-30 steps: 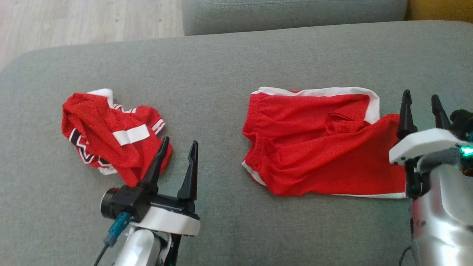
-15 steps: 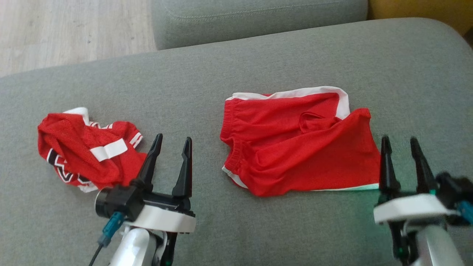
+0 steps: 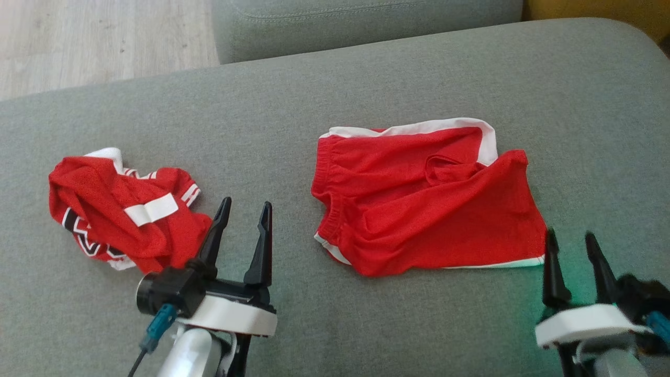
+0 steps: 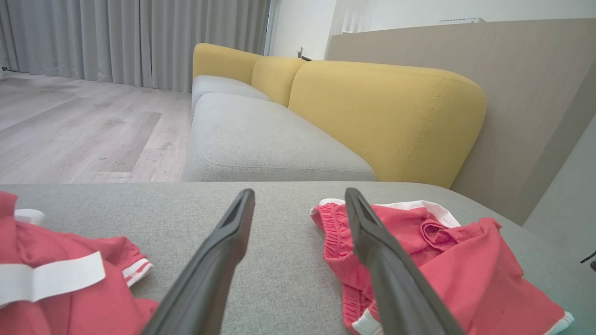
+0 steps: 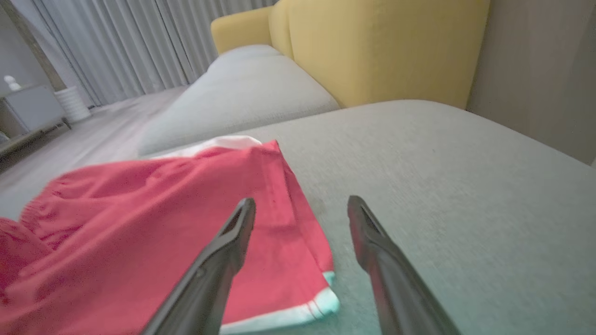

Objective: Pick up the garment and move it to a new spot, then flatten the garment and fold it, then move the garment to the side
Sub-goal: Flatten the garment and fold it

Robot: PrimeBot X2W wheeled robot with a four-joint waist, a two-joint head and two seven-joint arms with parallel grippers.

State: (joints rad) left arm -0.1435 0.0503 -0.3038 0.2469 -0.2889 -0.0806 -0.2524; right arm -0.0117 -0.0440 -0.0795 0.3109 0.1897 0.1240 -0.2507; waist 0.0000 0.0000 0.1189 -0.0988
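While left gripper (image 3: 247, 202) and right gripper (image 3: 570, 235) gape empty, flattening the shorts (image 3: 429, 204) seems next.
We should pinch their lower-right hem corner (image 3: 539, 257).

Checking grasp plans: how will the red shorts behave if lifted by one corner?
The red shorts will probably droop and bunch: the thin cloth lies in soft wrinkles. They look light, lying nearly flat on the grey cushion. Pushed, they may ruck up rather than slide on that woven fabric.
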